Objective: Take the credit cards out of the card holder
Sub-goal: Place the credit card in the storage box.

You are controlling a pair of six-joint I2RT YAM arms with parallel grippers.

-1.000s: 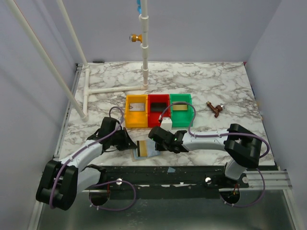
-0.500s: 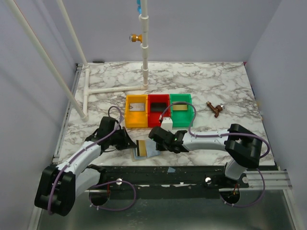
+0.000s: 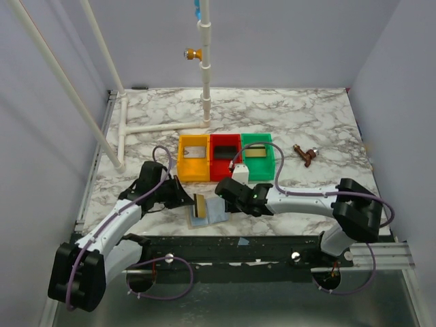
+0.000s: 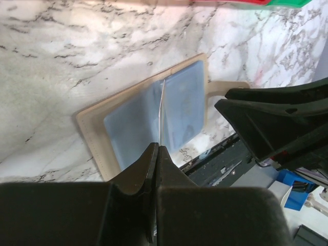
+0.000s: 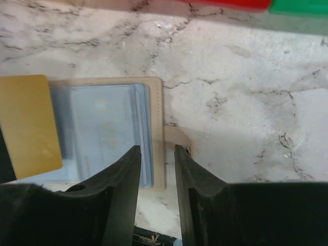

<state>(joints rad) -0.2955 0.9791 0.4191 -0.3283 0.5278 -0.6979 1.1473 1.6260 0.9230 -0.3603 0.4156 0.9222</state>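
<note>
The card holder (image 3: pixel 215 211) lies open near the table's front edge, its grey-blue lining (image 4: pixel 130 125) facing up. My left gripper (image 3: pixel 191 203) is shut on a tan-gold credit card (image 3: pixel 200 206). That card stands on edge over the holder and shows as a thin line (image 4: pixel 161 113) above the closed jaws (image 4: pixel 156 148). In the right wrist view the gold card (image 5: pixel 28 125) is at the holder's left side (image 5: pixel 110 133). A pale card still sits in a sleeve. My right gripper (image 5: pixel 156 154) is open over the holder's right edge and strap tab (image 5: pixel 177 137).
Yellow (image 3: pixel 184 170), red (image 3: pixel 216 170) and green (image 3: pixel 270 167) trays stand in a row behind the holder, each with a card inside. A white block (image 3: pixel 237 174) is mounted on my right gripper (image 3: pixel 227 197). A brown object (image 3: pixel 305 155) lies far right. White pipes (image 3: pixel 163 127) stand at the back left.
The gold card has been lifted a little in my left gripper. My right gripper has drawn back slightly and its jaws have parted a little.
</note>
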